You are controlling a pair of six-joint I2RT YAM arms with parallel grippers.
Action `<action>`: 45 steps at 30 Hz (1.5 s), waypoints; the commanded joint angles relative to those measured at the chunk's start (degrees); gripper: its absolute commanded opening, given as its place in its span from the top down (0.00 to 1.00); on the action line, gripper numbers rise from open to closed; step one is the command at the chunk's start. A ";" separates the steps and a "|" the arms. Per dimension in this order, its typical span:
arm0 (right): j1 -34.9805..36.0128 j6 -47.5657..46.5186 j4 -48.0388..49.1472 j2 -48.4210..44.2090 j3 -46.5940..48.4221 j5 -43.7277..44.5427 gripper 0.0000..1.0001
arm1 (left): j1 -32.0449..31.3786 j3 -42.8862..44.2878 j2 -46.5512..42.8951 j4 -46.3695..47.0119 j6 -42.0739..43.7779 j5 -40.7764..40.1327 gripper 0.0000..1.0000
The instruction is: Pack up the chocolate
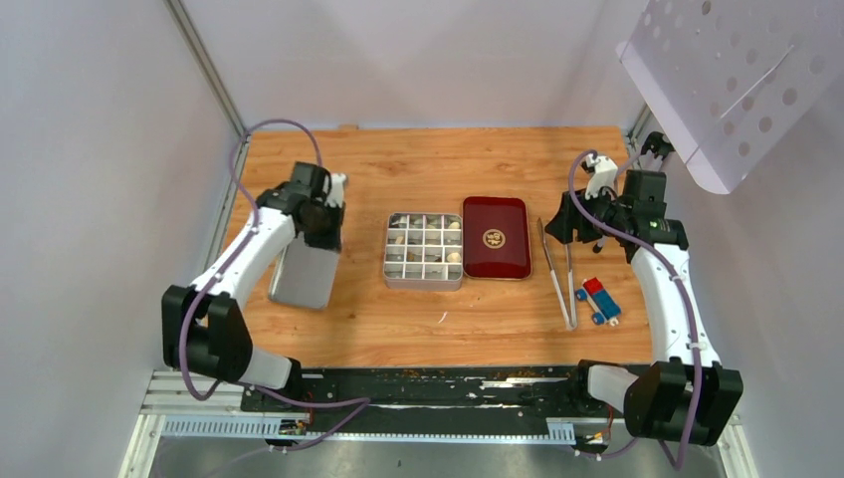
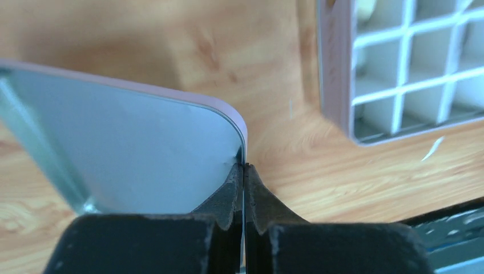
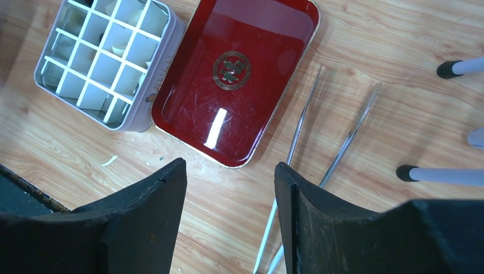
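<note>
Cream-white and dark brown chocolate pieces (image 1: 455, 257) lie in several compartments of the open divided tin (image 1: 390, 267), which stands at the middle of the wooden table (image 1: 398, 159). How many pieces there are cannot be told from above.

Just to the tin's right, nearly touching its side, lies a glossy red lid (image 3: 240, 85) with a gold emblem at its centre. Further right lie long metal tongs (image 1: 557, 274), their two arms spreading toward the far side. A small red-and-blue block (image 1: 600, 299) rests near their joined end.

The right gripper (image 3: 229, 165) hangs above the table beside the lid's near right corner, fingers wide apart and holding nothing. The tongs run under its right finger.

Well left of the tin, the left gripper (image 2: 244, 166) is pinched tight on the edge of a thin grey sheet with rounded corners (image 2: 142, 154), close to one corner. The sheet is tilted and slopes down toward the near side of the table.
</note>
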 commanded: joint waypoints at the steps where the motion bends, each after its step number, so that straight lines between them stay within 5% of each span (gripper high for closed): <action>1: -0.23 -0.75 0.34 1.47 3.81 -3.82 0.42 | 4.48 8.47 -4.72 1.06 2.09 8.27 1.00; 9: -0.20 -1.14 0.07 6.19 6.65 -10.04 0.42 | 5.30 12.13 -10.51 19.58 -10.96 29.24 1.00; 14: 0.15 -0.96 -0.92 8.38 9.55 -15.97 0.42 | 5.22 8.14 -12.68 45.85 -30.70 37.80 1.00; 25: 0.28 -2.51 -7.08 12.80 14.10 -10.82 0.42 | 0.40 7.13 4.83 103.10 -70.73 45.82 1.00; 33: 0.33 1.20 -5.16 16.83 14.55 -23.37 0.39 | -4.47 10.36 14.96 113.44 -84.12 44.28 1.00; 45: 0.45 -0.47 -6.11 17.65 12.12 -16.61 0.39 | -10.87 12.85 29.61 120.60 -92.20 40.53 1.00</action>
